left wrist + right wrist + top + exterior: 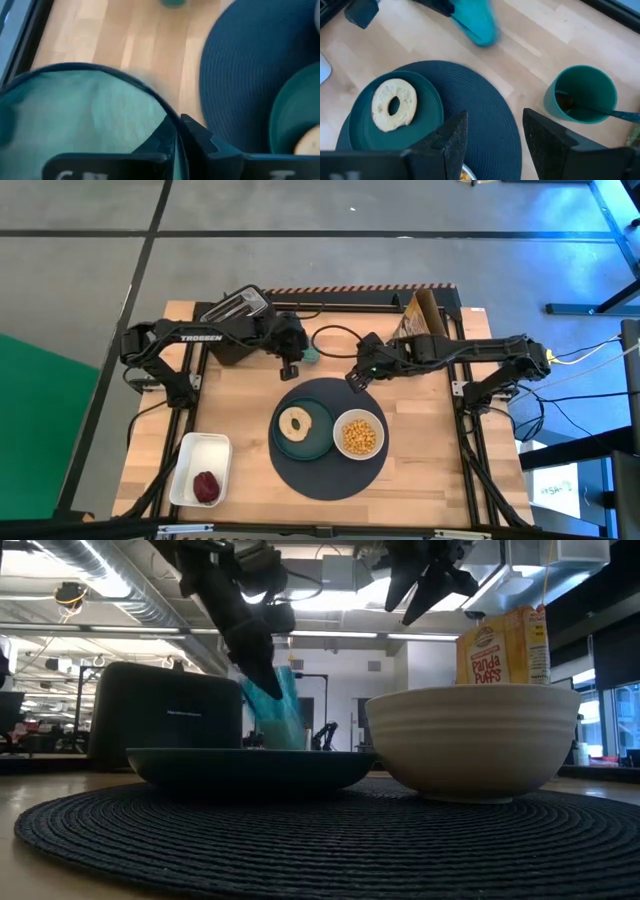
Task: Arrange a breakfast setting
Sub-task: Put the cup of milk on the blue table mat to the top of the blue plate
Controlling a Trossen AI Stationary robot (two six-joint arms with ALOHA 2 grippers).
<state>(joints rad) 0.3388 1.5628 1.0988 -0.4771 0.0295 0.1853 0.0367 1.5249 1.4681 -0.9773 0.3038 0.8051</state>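
Observation:
A round dark-grey mat carries a teal plate with a tan bagel and a white bowl of cereal. My left gripper is shut on the pale-teal tumbler, just beyond the mat's far edge. The high view partly hides the tumbler under the gripper. A small dark-green cup stands on the table to its right, and also shows in the right wrist view. My right gripper hangs open and empty above the mat's far edge. The dark-red fruit lies in the white tray. My left gripper holds the tumbler by its rim, with the wall between the fingers: one finger inside and one outside. The fingers come from above, slanting down. The tumbler is tilted below them. The plate hides its base, so I cannot tell whether it touches the table.
The black toaster stands at the far left, behind my left arm. The yellow-brown cereal box stands at the far right. A thin dark handle sticks out of the small cup. Bare wood lies to the mat's right and near side.

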